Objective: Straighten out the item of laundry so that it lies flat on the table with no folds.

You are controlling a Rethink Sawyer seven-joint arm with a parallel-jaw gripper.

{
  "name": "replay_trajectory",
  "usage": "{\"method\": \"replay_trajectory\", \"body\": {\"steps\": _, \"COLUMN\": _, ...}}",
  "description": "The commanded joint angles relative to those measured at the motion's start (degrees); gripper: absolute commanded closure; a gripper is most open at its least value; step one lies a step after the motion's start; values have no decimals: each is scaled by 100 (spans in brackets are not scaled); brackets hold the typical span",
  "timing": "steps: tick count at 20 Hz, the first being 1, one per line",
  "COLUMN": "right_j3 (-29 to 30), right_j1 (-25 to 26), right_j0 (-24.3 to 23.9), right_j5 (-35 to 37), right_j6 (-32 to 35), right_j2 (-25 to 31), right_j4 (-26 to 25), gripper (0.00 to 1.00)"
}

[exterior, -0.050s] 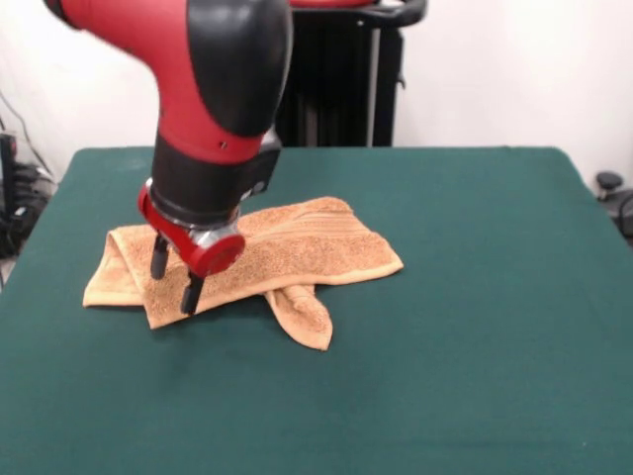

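Observation:
An orange-tan terry towel (297,247) lies crumpled on the dark green table (475,346), left of centre. Its left part is bunched into folds, a ribbed band shows along the upper right, and a twisted corner (309,319) sticks out toward the front. The red and black arm comes down over the towel's left part. My gripper (174,277) hangs just above or at the towel's left front edge, its two dark fingers (158,257) apart and open, with nothing seen between them. The arm hides part of the towel's left half.
Behind the table's far edge stands the black pedestal (341,89) against a white wall. Dark cables and gear (15,198) sit off the left edge, and a dark object (613,193) off the right edge.

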Motion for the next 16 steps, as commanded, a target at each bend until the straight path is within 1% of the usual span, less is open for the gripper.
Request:
{"method": "replay_trajectory", "body": {"steps": 1, "right_j3": 461, "right_j1": 478, "right_j0": -8, "right_j5": -292, "right_j6": 310, "right_j2": 629, "right_j4": -364, "gripper": 0}}
{"method": "replay_trajectory", "body": {"steps": 9, "right_j3": 353, "right_j1": 576, "right_j0": -77, "right_j5": -99, "right_j6": 245, "right_j2": 548, "right_j4": -562, "gripper": 0}}
{"method": "replay_trajectory", "body": {"steps": 12, "right_j3": 337, "right_j1": 626, "right_j0": -138, "right_j5": -189, "right_j6": 222, "right_j2": 548, "right_j4": -594, "gripper": 0}}
{"method": "replay_trajectory", "body": {"steps": 16, "right_j3": 464, "right_j1": 391, "right_j0": -224, "right_j5": -151, "right_j6": 100, "right_j2": 589, "right_j4": -619, "gripper": 0}}
